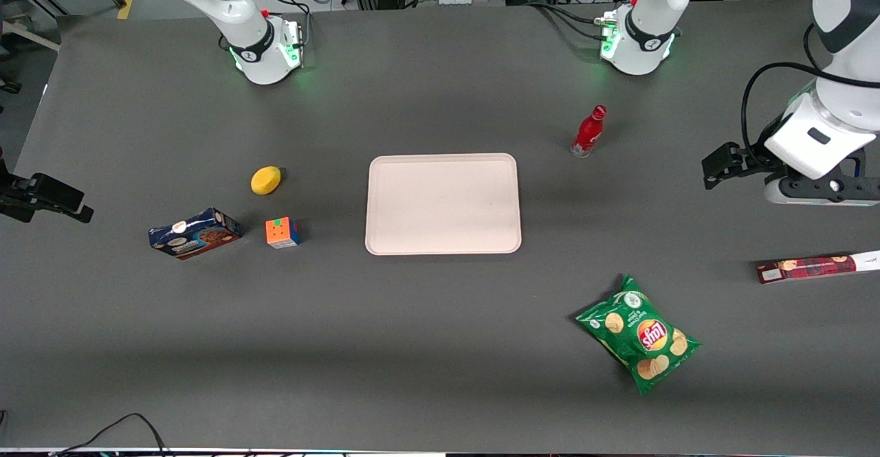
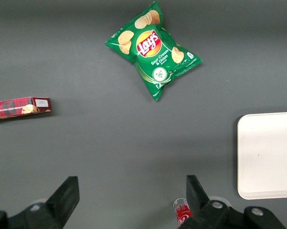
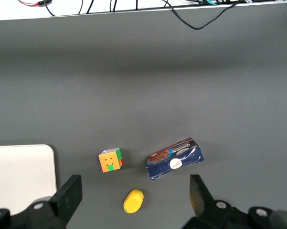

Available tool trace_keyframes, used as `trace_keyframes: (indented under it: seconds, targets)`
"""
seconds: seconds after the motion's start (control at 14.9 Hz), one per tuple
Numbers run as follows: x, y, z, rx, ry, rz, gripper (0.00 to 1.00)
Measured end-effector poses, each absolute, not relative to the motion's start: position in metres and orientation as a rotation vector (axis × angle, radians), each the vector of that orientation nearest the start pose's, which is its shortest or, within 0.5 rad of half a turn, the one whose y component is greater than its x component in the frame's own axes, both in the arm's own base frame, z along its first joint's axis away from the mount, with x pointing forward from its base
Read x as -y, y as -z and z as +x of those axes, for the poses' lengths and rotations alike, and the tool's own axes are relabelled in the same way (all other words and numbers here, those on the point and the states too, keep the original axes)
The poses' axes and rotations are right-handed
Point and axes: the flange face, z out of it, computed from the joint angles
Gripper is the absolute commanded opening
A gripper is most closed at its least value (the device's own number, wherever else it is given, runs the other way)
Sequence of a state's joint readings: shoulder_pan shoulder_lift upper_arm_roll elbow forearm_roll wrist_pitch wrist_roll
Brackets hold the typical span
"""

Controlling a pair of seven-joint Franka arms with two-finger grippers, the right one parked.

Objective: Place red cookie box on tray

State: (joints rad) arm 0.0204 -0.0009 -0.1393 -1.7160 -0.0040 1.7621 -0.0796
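Observation:
The red cookie box point(image 1: 815, 269), a long slim tartan carton with one white end, lies flat on the table toward the working arm's end; it also shows in the left wrist view point(image 2: 20, 107). The tray point(image 1: 443, 203) is a large pale pink-beige rectangle in the middle of the table with nothing on it, and one of its corners point(image 2: 267, 155) shows in the wrist view. My gripper point(image 2: 131, 183) hangs high over bare table, farther from the front camera than the red cookie box. It is open, with nothing between its fingers point(image 2: 67, 191).
A green chips bag point(image 1: 639, 341) lies nearer the front camera, between tray and red cookie box. A red bottle point(image 1: 589, 131) stands beside the tray, farther from the camera. A blue cookie box point(image 1: 194, 233), a colour cube point(image 1: 282, 232) and a yellow object point(image 1: 265, 180) lie toward the parked arm's end.

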Motion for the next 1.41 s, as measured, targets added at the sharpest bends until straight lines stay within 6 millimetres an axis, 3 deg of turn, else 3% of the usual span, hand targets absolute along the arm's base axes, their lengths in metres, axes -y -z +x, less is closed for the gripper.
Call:
trace_keyframes:
  seconds: [1.41]
  targets:
    - [0.0602,-0.5672,0.5603,-0.069,0.004,-3.143,1.00]
